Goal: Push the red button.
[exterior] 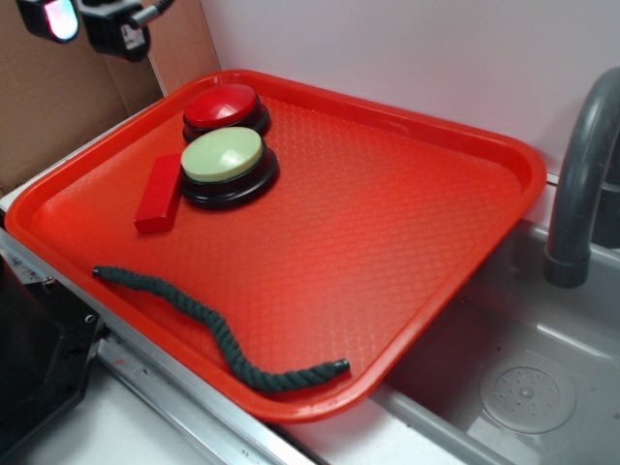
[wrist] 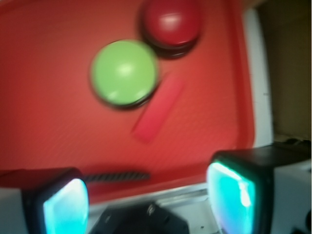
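Note:
The red button [exterior: 222, 105] has a glossy red dome on a black base and sits at the far left corner of the red tray [exterior: 407, 223]. In the wrist view it [wrist: 171, 22] is at the top, blurred. My gripper [exterior: 87, 19] hangs high at the top left of the exterior view, above and to the left of the tray's edge. Its jaws stand wide apart with nothing between them [wrist: 148, 202].
A pale green button [exterior: 223, 155] sits just in front of the red one. A small red block [exterior: 159, 193] lies to its left. A dark green rope [exterior: 218, 329] lies along the tray's front. A grey sink [exterior: 523, 387] and faucet [exterior: 581, 174] stand to the right.

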`<state>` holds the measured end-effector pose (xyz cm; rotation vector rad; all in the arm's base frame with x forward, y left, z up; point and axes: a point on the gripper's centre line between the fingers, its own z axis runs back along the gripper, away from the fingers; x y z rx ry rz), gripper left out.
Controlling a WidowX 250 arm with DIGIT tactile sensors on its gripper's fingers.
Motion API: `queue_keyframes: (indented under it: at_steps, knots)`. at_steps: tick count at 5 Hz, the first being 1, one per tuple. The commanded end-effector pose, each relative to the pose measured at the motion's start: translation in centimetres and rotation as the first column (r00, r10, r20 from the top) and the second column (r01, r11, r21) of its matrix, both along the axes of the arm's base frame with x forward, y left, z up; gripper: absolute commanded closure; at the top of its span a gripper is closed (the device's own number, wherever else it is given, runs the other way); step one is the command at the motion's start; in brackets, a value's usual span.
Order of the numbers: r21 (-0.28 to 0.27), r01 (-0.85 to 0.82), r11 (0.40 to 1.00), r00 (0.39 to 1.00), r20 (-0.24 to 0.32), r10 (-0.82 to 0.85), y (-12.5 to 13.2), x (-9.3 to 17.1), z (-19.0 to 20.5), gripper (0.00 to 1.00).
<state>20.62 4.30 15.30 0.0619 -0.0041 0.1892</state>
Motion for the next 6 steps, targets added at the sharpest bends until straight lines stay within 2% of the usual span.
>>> queue_keyframes:
  at_steps: [1, 2, 3, 4, 5, 6]
  knots:
    - [0.084, -0.019, 0.996, 0.986, 0.165, 0.005, 6.5, 9.7, -4.3, 0.00]
    - [0.120, -0.023, 0.993, 0.985, 0.170, 0.003, 8.0, 10.4, -6.0, 0.00]
    - [0.039, -0.037, 0.999, 0.988, 0.154, 0.031, 8.7, 9.8, -9.1, 0.00]
    - [0.034, -0.034, 0.999, 0.995, 0.098, 0.031, 8.3, 9.1, -10.8, 0.00]
    - [0.080, -0.033, 0.996, 0.997, 0.073, 0.027, 8.1, 8.7, -9.0, 0.00]
    - [0.136, -0.002, 0.991, 0.995, 0.100, -0.012, 7.7, 7.9, -4.0, 0.00]
